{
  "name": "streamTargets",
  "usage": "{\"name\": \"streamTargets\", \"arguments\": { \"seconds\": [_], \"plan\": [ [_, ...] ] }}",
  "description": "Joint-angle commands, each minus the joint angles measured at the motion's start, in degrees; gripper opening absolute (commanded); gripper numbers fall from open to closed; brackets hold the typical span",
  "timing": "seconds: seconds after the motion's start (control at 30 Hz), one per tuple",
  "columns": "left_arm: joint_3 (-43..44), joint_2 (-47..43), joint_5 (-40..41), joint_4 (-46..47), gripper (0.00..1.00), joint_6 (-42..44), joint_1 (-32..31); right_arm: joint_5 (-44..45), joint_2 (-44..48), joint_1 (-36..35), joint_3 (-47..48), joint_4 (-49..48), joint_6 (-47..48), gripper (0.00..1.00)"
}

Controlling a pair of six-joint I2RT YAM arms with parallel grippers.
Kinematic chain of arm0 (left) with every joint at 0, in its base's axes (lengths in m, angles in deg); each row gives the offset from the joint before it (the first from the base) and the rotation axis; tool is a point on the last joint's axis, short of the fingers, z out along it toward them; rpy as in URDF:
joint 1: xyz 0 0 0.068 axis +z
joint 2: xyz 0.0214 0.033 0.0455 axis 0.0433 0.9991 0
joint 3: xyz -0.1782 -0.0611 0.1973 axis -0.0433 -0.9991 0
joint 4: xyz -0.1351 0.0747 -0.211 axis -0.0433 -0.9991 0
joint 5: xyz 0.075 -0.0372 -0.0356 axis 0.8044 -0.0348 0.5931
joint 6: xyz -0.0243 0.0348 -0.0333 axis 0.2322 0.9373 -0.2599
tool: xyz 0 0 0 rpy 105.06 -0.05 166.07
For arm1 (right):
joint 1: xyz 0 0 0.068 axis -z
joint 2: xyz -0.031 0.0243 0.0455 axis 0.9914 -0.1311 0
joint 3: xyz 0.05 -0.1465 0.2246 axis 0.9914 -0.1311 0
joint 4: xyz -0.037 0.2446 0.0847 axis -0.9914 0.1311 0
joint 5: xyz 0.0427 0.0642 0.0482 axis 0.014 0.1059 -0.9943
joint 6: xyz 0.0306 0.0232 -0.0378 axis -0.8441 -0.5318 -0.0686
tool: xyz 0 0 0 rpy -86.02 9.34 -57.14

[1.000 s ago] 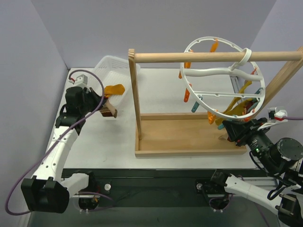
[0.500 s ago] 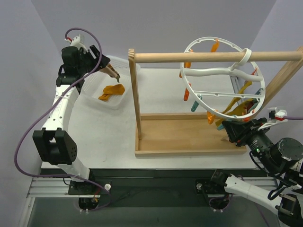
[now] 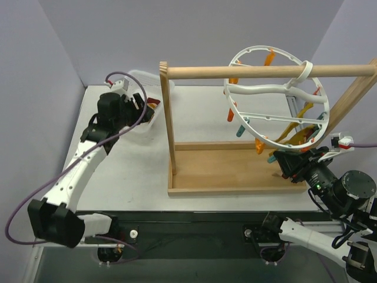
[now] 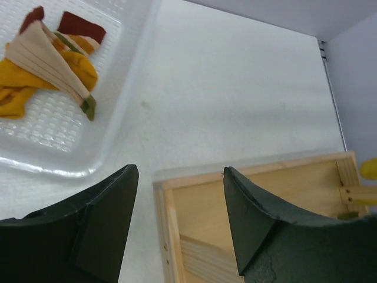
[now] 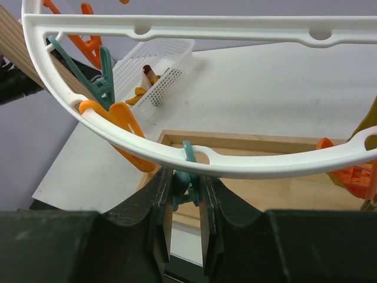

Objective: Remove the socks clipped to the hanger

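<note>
Socks [image 4: 53, 65] heaped in mesh basket [image 4: 53, 127]; mustard socks [image 3: 293, 131] hang on hanger [image 5: 235, 26] (right side). Left gripper [image 4: 178, 177] spread, empty, over table gap between basket rim and wooden rack base [image 4: 265, 194]. Right gripper [image 5: 185, 183] pinches teal clip [image 5: 189, 154].

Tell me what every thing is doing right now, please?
left hand, open and empty, above the table.
hanger, hooked over the wooden rod, tilted.
right hand, shut on a teal clip.
teal clip, pinched, on the hanger.
mustard socks, hanging from the hanger.
loose socks, lying in the basket.
basket, holding socks.
</note>
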Motion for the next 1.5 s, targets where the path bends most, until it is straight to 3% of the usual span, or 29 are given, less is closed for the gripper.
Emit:
{"name": "streamTargets", "arguments": {
  "seconds": [0.0, 0.2, 0.4, 0.53, 0.6, 0.63, 0.7, 0.73, 0.77, 0.87, 1.13, 1.3, 1.47],
  "plan": [
    [-13.53, -15.32, 5.17, 4.99, 0.69, -2.59, -6.11, -0.36, 0.66, -0.33, -0.84, 0.25, -1.04, 0.00],
    [-24.46, -34.31, 12.30, -0.20, 0.66, -5.58, -8.85, -0.09, 0.75, -0.41, 0.48, 2.53, -0.69, 0.00],
    [-37.11, -49.61, 2.65, 6.02, 0.55, -11.90, -11.39, -0.44, 1.19, -0.50, 0.04, 2.97, -1.83, 0.00],
    [-46.00, -52.79, 1.41, 14.64, 0.54, -16.31, -20.76, 0.25, 1.46, -0.50, -1.01, 2.97, -2.53, 0.00],
    [-46.36, -49.38, 5.08, 17.90, 0.54, -16.49, -27.18, 0.35, 1.46, -0.50, -0.93, 2.97, -2.80, 0.00],
    [-45.92, -46.23, 7.88, 19.82, 0.54, -15.70, -35.66, 0.17, 1.54, -0.50, -0.84, 2.97, -2.72, 0.00],
    [-43.90, -42.96, 18.59, 23.17, 0.54, -11.86, -44.84, 0.00, 1.19, -0.50, -0.31, 2.97, -2.72, 0.00],
    [-43.37, -39.81, 22.20, 24.40, 0.54, -10.61, -54.80, -0.09, 1.10, -0.50, -0.14, 2.97, -3.06, 0.00],
    [-43.20, -38.22, 29.63, 28.41, 0.54, -8.34, -58.82, -0.18, 1.10, -0.41, 0.04, 2.97, -3.24, 0.00],
    [-43.37, -29.61, 35.15, 41.04, 0.56, -4.37, -69.72, -0.44, 0.58, -0.50, 0.57, 2.97, -3.68, 0.00],
    [-29.34, 1.38, 21.27, 63.92, 0.74, 5.30, -70.20, -2.55, -3.02, -0.50, 2.41, 3.06, -5.79, 0.03],
    [-16.06, 20.98, 18.20, 70.28, 0.84, 15.75, -70.20, -3.61, -4.34, -0.50, 2.94, 2.98, -6.84, 0.04],
    [-2.88, 33.77, 19.60, 72.57, 0.91, 27.88, -70.02, -3.52, -4.26, -0.41, 2.94, 3.06, -7.55, 0.04]
  ]
}}
